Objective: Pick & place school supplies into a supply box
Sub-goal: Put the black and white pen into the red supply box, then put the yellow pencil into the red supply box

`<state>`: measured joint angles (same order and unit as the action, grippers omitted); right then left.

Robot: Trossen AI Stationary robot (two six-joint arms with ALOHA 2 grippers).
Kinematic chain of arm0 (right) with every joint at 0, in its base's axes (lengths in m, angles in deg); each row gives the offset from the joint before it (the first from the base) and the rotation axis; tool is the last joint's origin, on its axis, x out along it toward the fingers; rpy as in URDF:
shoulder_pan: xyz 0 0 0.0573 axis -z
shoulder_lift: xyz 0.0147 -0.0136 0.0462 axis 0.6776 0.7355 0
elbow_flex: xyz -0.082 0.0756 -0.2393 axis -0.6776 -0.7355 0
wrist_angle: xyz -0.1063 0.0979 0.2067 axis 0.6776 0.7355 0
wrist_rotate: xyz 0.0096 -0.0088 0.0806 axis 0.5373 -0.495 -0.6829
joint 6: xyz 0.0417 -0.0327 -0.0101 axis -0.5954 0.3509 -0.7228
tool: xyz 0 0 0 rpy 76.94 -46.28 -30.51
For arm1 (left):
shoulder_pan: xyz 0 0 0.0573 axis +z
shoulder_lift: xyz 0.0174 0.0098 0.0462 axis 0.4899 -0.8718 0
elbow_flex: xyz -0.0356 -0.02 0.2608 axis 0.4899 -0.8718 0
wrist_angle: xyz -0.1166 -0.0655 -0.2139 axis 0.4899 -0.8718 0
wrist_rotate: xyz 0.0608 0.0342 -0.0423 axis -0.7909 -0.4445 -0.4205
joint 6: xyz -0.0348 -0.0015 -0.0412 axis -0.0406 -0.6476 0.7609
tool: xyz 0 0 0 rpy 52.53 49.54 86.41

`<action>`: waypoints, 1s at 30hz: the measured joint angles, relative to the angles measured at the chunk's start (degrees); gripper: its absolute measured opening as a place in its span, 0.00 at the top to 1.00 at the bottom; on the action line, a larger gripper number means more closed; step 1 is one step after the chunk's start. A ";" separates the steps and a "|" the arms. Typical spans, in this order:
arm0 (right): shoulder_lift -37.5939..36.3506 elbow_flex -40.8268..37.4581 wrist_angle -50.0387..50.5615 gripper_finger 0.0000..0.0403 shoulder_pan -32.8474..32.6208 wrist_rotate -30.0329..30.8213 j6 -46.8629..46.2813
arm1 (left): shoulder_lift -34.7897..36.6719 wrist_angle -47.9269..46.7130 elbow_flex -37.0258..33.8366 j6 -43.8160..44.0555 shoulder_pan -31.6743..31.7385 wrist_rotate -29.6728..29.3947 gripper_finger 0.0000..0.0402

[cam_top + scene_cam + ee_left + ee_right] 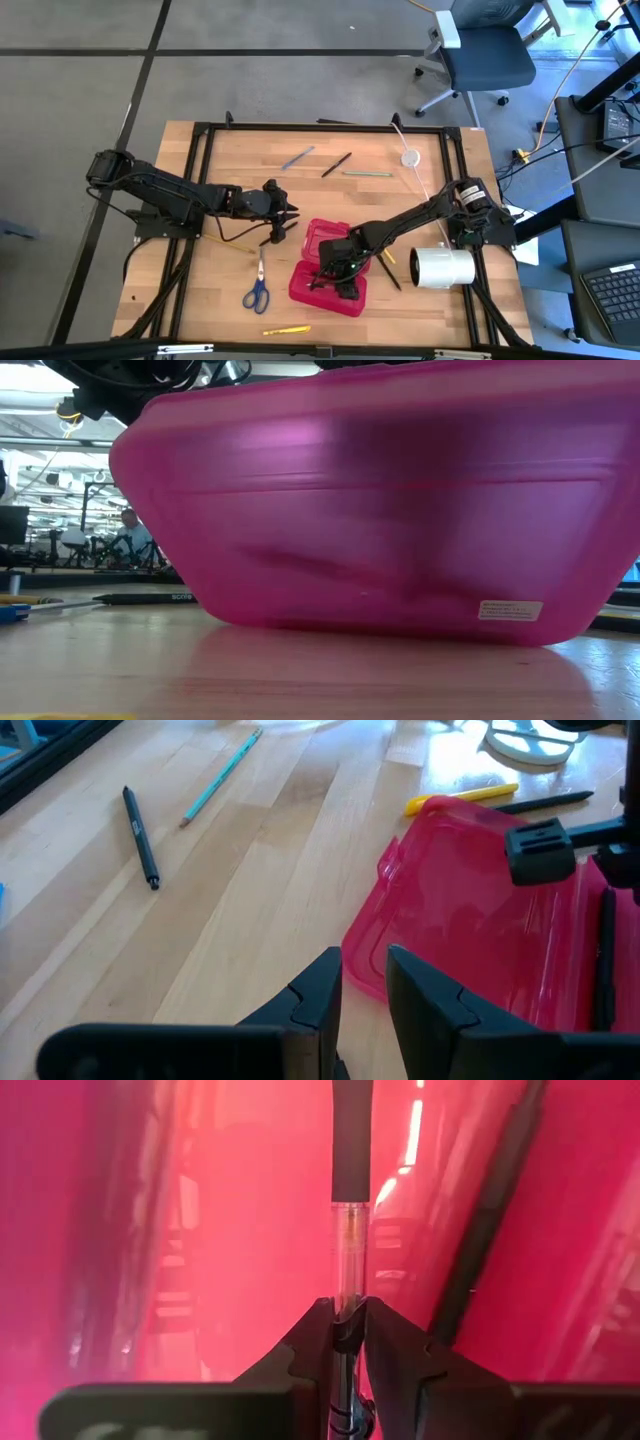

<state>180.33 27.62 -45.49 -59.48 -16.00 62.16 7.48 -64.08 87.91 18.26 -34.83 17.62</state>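
The supply box is red translucent plastic and lies open near the table's near edge; it fills the low view. My right gripper reaches down into it, shut on a pen with a clear barrel and black grip. A second black pen lies inside the box. My left gripper hovers just left of the box's lid, fingers slightly open and holding nothing. Blue-handled scissors and a yellow pencil lie flat on the table near the box. My right gripper pinches the pen's clear barrel, just behind the black grip, between its two fingertips. The pen runs forward past the fingertips, roughly in line with the fingers, into the red box. Whether its far end rests on the box floor cannot be told.
A blue pen, a black pen and a green pencil lie toward the far edge, with a white disc beside them. A big white roll stands right of the box, next to a black pen.
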 joint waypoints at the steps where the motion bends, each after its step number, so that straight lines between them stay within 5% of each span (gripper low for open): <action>1: 0.00 0.00 -0.08 0.86 0.01 0.04 0.07 | 0.00 -0.09 0.01 0.06 0.00 -0.01 0.81; 23: -1.17 0.00 2.87 0.66 0.01 0.38 0.13 | 0.00 -0.33 0.01 -0.01 -0.02 -0.02 0.81; 30: -6.77 0.02 7.41 0.66 -0.01 7.39 1.46 | 0.00 -0.35 0.01 -0.02 0.00 -0.02 0.81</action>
<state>173.56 27.64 -38.08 -59.49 -8.61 63.62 7.48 -64.42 87.92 18.24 -34.84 17.60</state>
